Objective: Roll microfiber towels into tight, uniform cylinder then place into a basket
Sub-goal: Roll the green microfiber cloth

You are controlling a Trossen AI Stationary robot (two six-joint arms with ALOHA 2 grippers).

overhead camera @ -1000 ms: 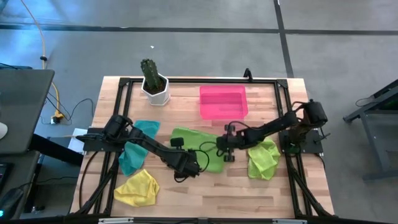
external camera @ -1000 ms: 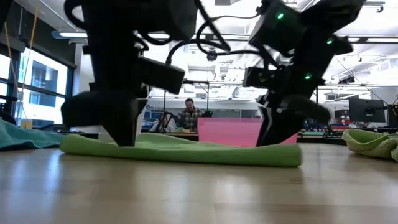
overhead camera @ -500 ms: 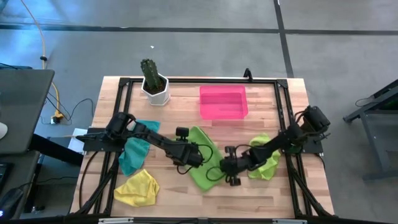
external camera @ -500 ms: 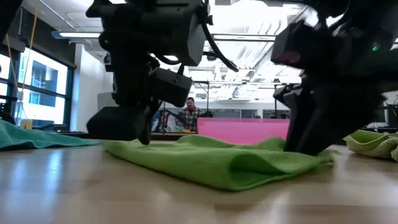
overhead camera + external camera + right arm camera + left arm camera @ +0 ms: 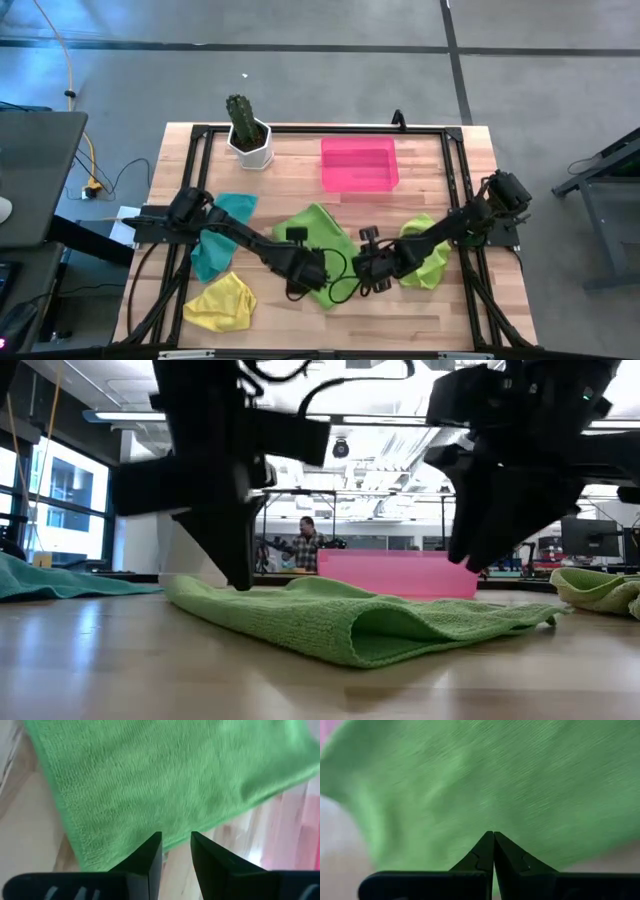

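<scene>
Green microfiber, soft and floppy: the towel (image 5: 318, 245) lying on the bench (image 5: 300, 325) just in front of the pink basket (image 5: 359, 163) looks light and limp, partly folded over on itself with a loose hump along its near side. It would bunch up sooner than slide, so I'd judge an edge or corner the best place to take hold for rolling. At the towel's left side, about midway along, the left gripper (image 5: 306, 276) is clenched fully shut, its tips at the cloth; I cannot tell if any fabric is pinched. Beside it, the right gripper (image 5: 175, 851) stands partly parted over the towel's hem, grasping nothing.
</scene>
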